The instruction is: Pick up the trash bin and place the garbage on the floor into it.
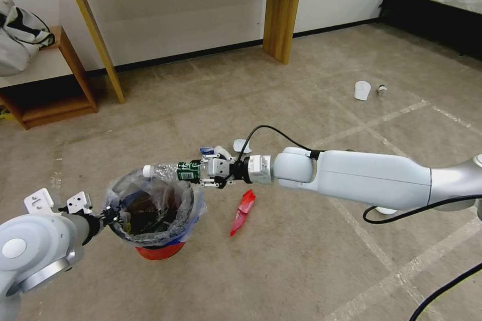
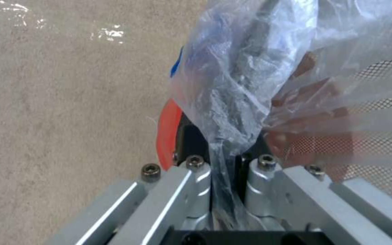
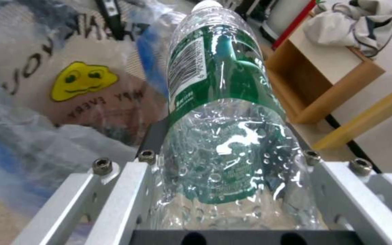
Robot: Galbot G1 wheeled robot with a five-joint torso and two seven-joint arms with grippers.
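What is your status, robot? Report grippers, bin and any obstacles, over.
Left gripper shut on the trash bin rim and liner. Right gripper shut on the bottle, held level over the bin's far rim. Red wrapper on the floor beside the bin.

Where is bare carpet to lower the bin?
Bare floor spreads from the red wrapper toward the robot, and by the desk leg. Crowded: litter behind the right tool holding the bottle; left tool grips the trash bin.

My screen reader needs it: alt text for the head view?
The right gripper holds a green-labelled clear plastic bottle over the bag-lined red trash bin, whose rim the left gripper grips; a red wrapper lies beside it.
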